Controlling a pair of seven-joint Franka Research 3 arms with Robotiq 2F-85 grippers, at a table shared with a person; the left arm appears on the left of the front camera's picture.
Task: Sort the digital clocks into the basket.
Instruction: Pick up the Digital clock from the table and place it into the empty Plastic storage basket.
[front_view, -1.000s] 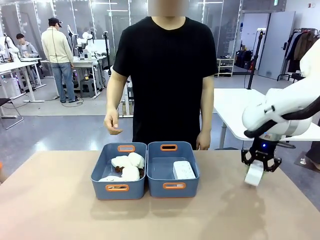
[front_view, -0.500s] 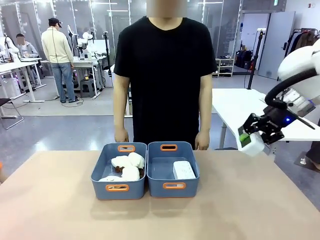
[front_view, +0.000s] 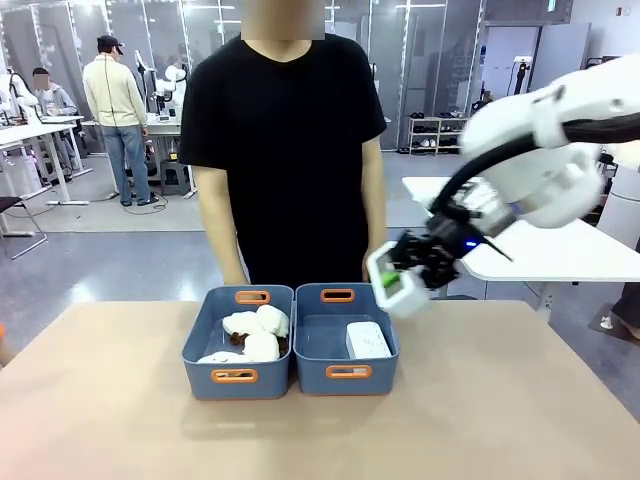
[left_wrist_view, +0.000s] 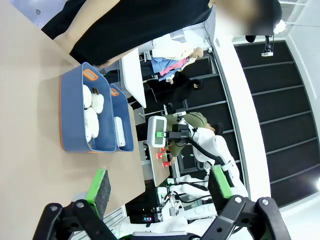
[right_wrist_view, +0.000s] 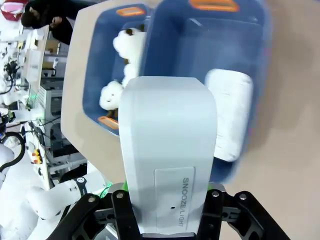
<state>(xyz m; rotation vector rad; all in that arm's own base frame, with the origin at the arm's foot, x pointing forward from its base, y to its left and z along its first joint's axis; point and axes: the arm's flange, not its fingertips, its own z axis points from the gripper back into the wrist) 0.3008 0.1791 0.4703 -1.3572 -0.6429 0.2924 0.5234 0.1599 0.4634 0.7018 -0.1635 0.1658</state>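
Observation:
My right gripper (front_view: 402, 282) is shut on a white digital clock (front_view: 393, 287) and holds it in the air just above the right end of the right-hand blue-grey basket (front_view: 318, 376). A second white clock (front_view: 367, 340) lies flat inside that basket. From the right wrist, the held clock (right_wrist_view: 170, 150) hangs over the basket (right_wrist_view: 215, 50), with the other clock (right_wrist_view: 231, 112) below it. My left gripper (left_wrist_view: 160, 185) stands open and empty, well back from the bins, with the held clock (left_wrist_view: 159, 131) far off.
The twin bin (front_view: 205, 352) on the left holds fluffy white plush toys (front_view: 256, 333). A person in a black shirt (front_view: 285, 150) stands at the table's far edge right behind both bins. The tan tabletop (front_view: 500, 420) stretches bare to the right and front.
My right arm has lifted the clock from low over the table's right side and swung it left, up to the right basket. The person has shifted to the left.

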